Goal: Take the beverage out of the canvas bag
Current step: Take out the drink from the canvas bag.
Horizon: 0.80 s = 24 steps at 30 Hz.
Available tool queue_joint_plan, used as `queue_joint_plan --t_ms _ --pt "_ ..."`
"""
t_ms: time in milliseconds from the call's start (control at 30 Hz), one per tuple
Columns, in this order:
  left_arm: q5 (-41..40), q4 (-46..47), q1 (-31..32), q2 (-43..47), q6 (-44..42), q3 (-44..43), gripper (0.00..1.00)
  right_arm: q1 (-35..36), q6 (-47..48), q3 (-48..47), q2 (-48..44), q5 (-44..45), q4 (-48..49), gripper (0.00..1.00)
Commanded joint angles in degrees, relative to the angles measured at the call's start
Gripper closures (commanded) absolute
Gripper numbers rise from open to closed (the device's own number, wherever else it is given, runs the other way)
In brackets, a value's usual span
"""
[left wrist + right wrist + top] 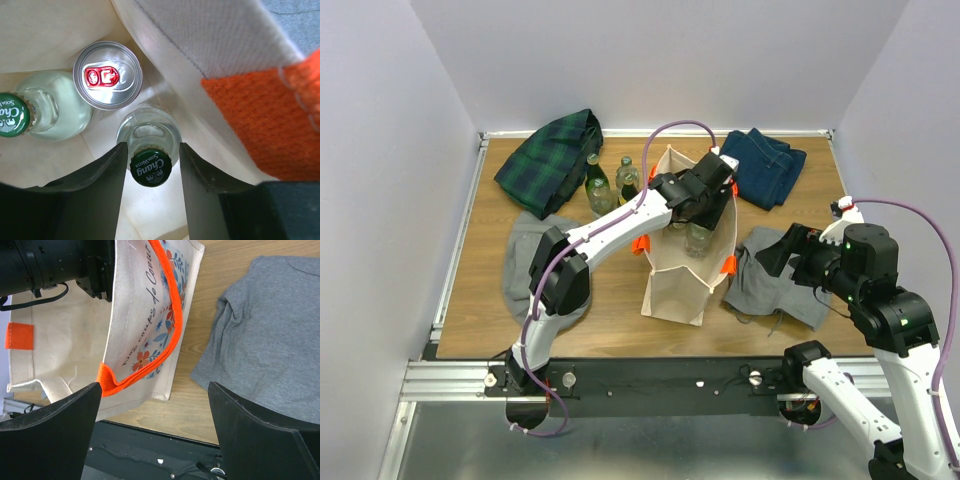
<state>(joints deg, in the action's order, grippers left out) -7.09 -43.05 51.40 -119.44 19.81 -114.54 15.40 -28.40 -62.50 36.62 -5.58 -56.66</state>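
Green-capped clear glass soda-water bottle (150, 167), upright inside the tall beige canvas bag (675, 285), close to the wall under one of the bright orange woven handles (265, 115). Flanked at the cap by the black fingers of the left gripper (152, 146), set narrow: one finger right against the cap, a sliver of gap at the other, so not clamped on both sides. Shares the bag floor with a silver drinks can (107, 75) with a red pull tab, just beyond it, and a second green-capped bottle (55, 105) just beside the can.

Bag upright and open-mouthed at the middle of the brown wooden table (480, 300), left arm reaching down into it from the near edge. Red and blue flowers and script lettering printed on one face.

Left of the bag, a greenish glass bottle (597, 188) and its twin (628, 180), upright side by side, near a crumpled dark green plaid cloth (550, 160) at the far left. Folded blue denim cloth (765, 165) at the far right. Left grey cloth (525, 260) and right grey cloth (780, 285) lying on either side of the bag.

Hovering above the right grey cloth, fingers spread wide with nothing between them: right gripper (775, 255), near the bag but not touching it.
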Motion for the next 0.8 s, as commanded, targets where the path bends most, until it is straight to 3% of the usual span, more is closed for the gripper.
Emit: queue_joint_plan --t_ms 0,467,600,633,767 --pt "-0.7 -0.7 0.4 -0.4 0.4 -1.1 0.46 0.2 0.8 -0.2 -0.6 1.2 -0.6 0.04" --pt "-1.1 -2.4 0.4 -0.7 0.1 -2.2 0.42 0.2 0.8 -0.2 -0.4 1.0 -0.4 0.04" --pt "-1.1 -2.2 0.4 -0.7 0.1 -2.3 0.42 0.2 0.8 -0.3 -0.3 1.0 -0.4 0.04" --pt "-0.8 -2.1 0.4 -0.8 0.0 -2.4 0.48 0.2 0.8 -0.3 -0.3 1.0 -0.5 0.04" --pt "-1.0 -1.8 0.4 -0.7 -0.1 -2.8 0.5 0.2 0.7 -0.3 -0.3 1.1 -0.5 0.04"
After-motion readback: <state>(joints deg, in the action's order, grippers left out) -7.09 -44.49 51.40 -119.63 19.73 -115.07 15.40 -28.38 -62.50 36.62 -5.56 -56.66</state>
